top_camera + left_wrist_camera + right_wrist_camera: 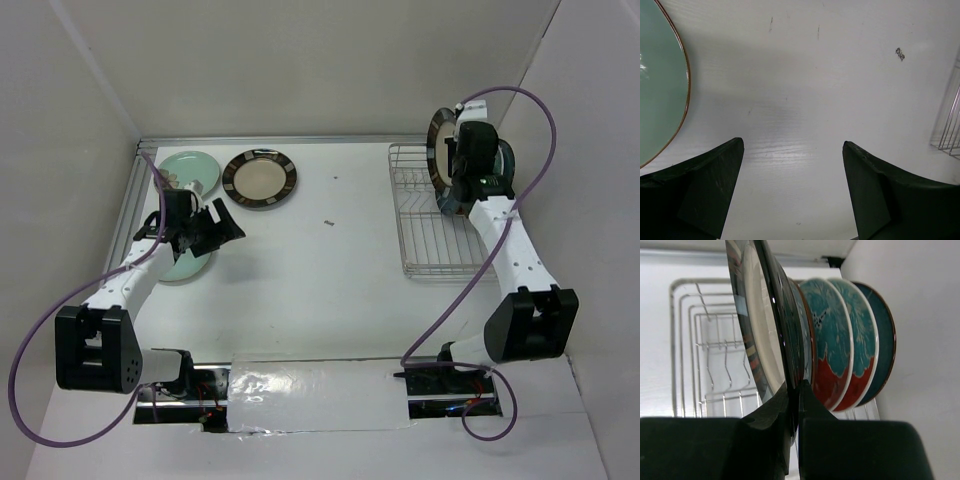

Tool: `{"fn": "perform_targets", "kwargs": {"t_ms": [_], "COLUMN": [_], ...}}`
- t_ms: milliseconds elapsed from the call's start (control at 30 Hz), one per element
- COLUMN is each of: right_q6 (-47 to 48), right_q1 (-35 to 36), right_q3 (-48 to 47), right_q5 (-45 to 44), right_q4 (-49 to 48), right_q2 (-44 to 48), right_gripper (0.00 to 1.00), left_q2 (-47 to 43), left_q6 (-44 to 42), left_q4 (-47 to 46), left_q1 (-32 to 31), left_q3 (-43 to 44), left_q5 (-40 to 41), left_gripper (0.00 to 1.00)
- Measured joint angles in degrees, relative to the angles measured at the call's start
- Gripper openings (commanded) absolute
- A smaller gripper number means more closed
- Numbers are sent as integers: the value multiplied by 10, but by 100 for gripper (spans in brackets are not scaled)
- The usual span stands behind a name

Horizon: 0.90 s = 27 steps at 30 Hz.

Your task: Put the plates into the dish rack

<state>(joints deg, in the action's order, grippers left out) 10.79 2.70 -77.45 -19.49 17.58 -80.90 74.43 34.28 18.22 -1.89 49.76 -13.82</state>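
My right gripper (455,165) is shut on the rim of a cream plate with a dark striped rim (438,145) and holds it upright over the far end of the dish rack (425,250). In the right wrist view the gripper (797,386) pinches that plate (757,325). Two red-and-teal plates (832,340) and a dark teal plate (886,340) stand in the rack behind it. My left gripper (222,228) is open and empty beside a mint-green plate (182,265). A second mint-green plate (190,168) and a cream striped plate (260,179) lie at the far left.
The white walls stand close around the table, and the right wall is just behind the rack. In the left wrist view a mint-green plate's edge (662,85) is at the left, the rack's corner (950,127) at the right, and a small dark speck (899,53) lies on the table.
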Motion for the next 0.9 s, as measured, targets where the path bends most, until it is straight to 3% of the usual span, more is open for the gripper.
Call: {"fn": "perform_targets", "kwargs": {"t_ms": [333, 900], "right_q6": [4, 6], "right_q1": [-1, -7], "right_q3": [69, 79], "right_q5": [-42, -66], "right_q4": [-62, -111], "right_q2": [1, 23], "right_gripper": [0, 0], "left_q2": [0, 10], "left_q6": [0, 2], "left_q4": [-2, -7], "left_q1": [-1, -1], "left_q3": [0, 0], "left_q5": [0, -6], "left_gripper": [92, 92]}}
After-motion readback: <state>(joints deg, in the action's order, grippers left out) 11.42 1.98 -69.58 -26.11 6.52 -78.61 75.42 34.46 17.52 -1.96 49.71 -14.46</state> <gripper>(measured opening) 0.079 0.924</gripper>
